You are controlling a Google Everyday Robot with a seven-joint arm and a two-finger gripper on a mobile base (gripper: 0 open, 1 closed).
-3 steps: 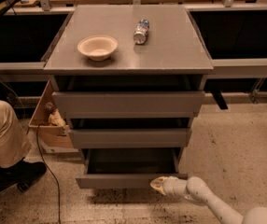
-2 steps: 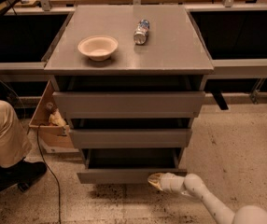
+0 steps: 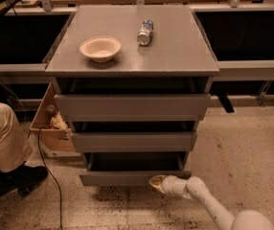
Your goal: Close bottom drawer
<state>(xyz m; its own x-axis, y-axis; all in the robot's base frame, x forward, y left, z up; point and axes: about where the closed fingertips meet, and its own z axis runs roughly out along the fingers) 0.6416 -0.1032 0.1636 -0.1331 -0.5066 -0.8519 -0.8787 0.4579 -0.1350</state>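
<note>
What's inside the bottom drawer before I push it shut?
The bottom drawer is partly open. The exposed strip of its box shows only dark grey floor, no items visible. The back is hidden beneath the middle drawer. The claw is at its front, right of centre.

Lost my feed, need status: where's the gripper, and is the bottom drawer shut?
Gripper low, at bottom drawer front, right of centre. Drawer pulled out, not shut. No obstruction visible.

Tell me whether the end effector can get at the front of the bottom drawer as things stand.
Probably yes. The end effector is low down at the right part of the front of the bottom drawer, seemingly right against it. The drawer stands pulled out, and nothing shows between the two.
</note>
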